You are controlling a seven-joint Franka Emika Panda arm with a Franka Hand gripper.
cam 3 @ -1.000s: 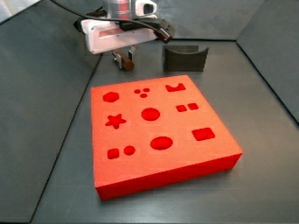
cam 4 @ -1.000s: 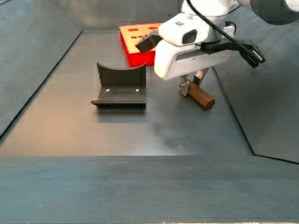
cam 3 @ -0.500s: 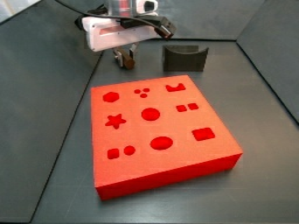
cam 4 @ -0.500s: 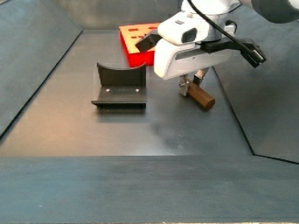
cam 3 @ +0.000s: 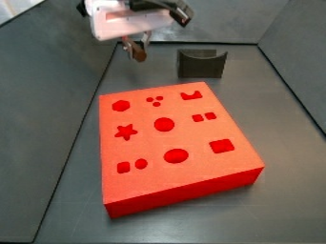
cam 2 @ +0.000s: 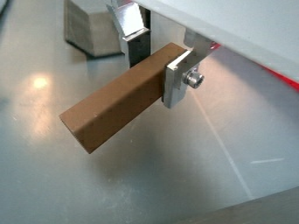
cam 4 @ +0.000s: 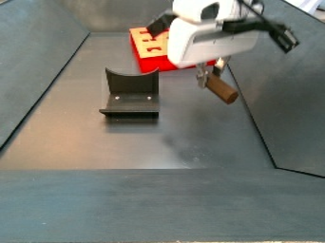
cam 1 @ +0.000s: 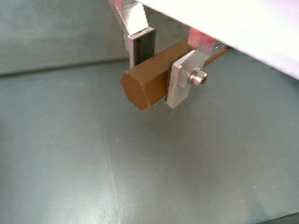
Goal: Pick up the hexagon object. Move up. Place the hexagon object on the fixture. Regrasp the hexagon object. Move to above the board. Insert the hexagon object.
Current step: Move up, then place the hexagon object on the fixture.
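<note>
The gripper (cam 2: 156, 63) clamps the hexagon object (cam 2: 117, 109) above the grey floor (cam 2: 176, 166).

Gripper (cam 2: 156, 66) above floor — silver metal fingers (cam 2: 177, 78) clamp matt hexagon object (cam 2: 112, 108).

Both side views look down from opposite ends, sharing the board (cam 3: 176, 143) and fixture (cam 4: 129, 94); both wrist views sit close on the gripper (cam 1: 159, 63).
</note>
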